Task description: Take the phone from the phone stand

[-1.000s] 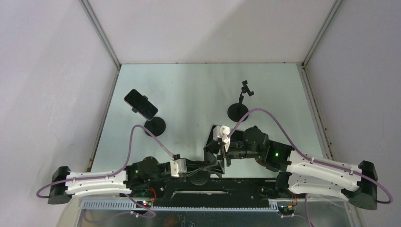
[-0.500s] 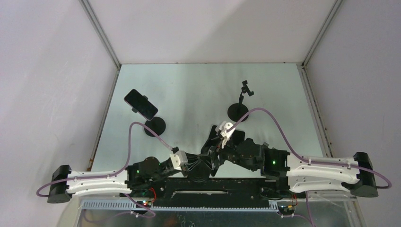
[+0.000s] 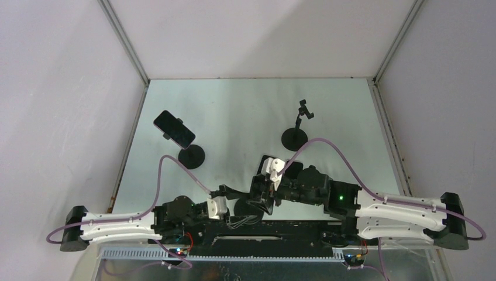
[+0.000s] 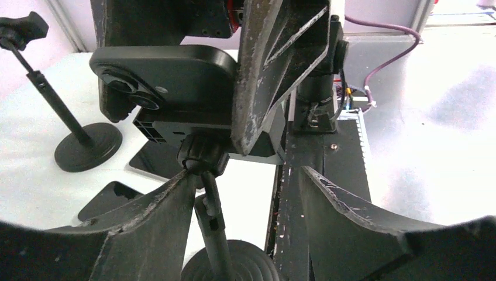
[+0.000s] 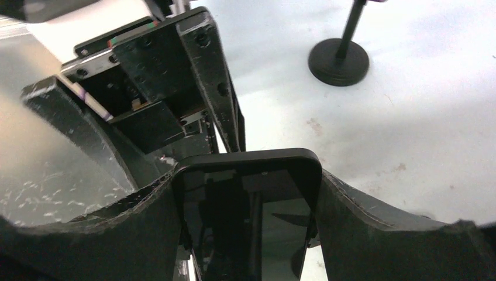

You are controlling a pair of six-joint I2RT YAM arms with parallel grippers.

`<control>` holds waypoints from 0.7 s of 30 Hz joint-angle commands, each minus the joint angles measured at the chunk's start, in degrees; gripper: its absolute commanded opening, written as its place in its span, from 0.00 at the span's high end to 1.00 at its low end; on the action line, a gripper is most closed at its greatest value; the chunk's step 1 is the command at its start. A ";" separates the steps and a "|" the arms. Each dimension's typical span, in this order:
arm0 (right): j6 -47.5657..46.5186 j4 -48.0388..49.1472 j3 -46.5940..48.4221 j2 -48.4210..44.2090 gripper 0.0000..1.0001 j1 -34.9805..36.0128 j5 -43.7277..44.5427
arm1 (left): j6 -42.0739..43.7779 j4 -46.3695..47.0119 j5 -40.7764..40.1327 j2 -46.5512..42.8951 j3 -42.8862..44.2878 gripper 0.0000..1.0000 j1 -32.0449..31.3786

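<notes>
The phone, a glossy black slab with rounded corners, sits in the clamp of the phone stand by the middle of the near edge of the table. The right gripper pinches it by its long sides. The left gripper gapes wide around the stand's thin matte stem, holding nothing. The pull-out seems in hand. Next, the stand likely needs bracing while the phone slides free of the clamp.

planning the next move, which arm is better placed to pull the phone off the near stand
Right. The right gripper is closed on the phone, a finger on each long edge. The left gripper stands open astride the stand pole, holding nothing.
</notes>
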 commanded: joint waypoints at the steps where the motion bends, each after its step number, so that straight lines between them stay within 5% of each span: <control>1: -5.32 3.07 -2.55 -2.76 1.00 -1.94 -10.53 | 1.72 3.27 4.25 -1.93 1.39 0.30 -0.52; 8: -5.16 4.20 -3.63 -3.58 1.00 -3.13 -20.04 | 2.73 4.76 1.54 -0.95 1.73 0.33 -0.50; 21: -3.91 4.71 -3.63 -2.02 1.00 -3.13 -22.26 | 4.72 4.82 2.39 6.48 6.90 0.43 -0.44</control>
